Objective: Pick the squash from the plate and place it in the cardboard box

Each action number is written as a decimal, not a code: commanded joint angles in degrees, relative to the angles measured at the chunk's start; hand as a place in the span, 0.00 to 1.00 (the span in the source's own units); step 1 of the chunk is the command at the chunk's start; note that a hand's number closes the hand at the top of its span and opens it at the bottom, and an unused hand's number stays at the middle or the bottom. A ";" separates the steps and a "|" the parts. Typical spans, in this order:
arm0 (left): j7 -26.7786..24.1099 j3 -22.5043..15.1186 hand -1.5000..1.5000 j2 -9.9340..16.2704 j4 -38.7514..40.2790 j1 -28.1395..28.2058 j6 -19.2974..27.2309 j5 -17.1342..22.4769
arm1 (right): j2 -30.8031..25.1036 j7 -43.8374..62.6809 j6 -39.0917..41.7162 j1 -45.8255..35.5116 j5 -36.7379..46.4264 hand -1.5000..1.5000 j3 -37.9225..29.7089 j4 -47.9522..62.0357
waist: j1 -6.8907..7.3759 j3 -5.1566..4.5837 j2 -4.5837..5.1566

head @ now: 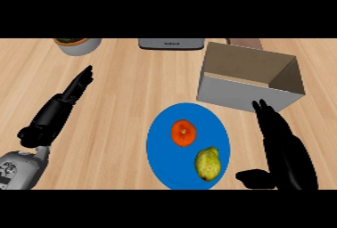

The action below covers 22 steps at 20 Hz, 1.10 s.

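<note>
Looking down at my counter (132, 89) from the head cam. On the far left my left hand (63, 104) lies over the wood with fingers straight out, pointing up and away toward the back, holding nothing. Behind it at the top edge there's a grey pot (77, 46) with something green in it, cut off by the frame so I can't tell what exactly. Next to that, also at the back, a grey appliance (170, 43), only its lower edge showing.

In the middle sits the blue plate (164, 138). On it there's an orange round thing (183, 132), maybe a tomato or a tangerine, and just below and right of it the yellow-green squash (207, 163), lying near the plate's lower right rim. The two don't touch.

Behind the plate's right side is the box (240, 95), open on top, its near corner just beside the plate's rim.

Far right, my right hand (283, 151) is beside the plate, fingers straight and pointing toward the box, thumb sticking out toward the squash. It's open and hasn't got hold of anything.
</note>
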 commanded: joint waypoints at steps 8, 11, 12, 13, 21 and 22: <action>0.17 -0.33 0.50 -0.91 1.38 -3.39 -1.68 -0.37 | 19.25 29.20 24.88 -18.91 -0.06 0.00 6.91 7.94 | 1.98 0.23 0.38; 1.29 -1.09 0.50 -2.57 0.84 -1.75 -0.24 -0.64 | 24.56 31.40 25.76 -20.31 -0.58 0.00 6.17 13.06 | 1.50 0.41 0.20; 0.07 -0.89 0.50 -1.60 0.05 -0.89 -1.07 -0.65 | 27.78 31.43 25.46 -21.71 0.94 0.00 5.79 15.00 | 1.85 0.36 0.02; -1.38 -0.82 0.50 -1.60 1.55 -0.23 -1.40 -0.93 | 28.93 31.45 26.87 -22.75 0.43 0.00 4.74 16.18 | 1.30 0.36 0.17; -0.34 0.21 0.50 -1.42 0.81 -1.85 -1.86 -0.91 | 35.75 31.49 27.50 -26.48 3.01 0.00 2.74 28.46 | 0.94 0.50 0.01; -1.88 -1.51 0.50 -3.67 1.01 0.90 0.57 -2.87 | 35.78 31.50 27.05 -26.95 5.09 0.00 2.69 29.37 | 0.75 0.52 0.01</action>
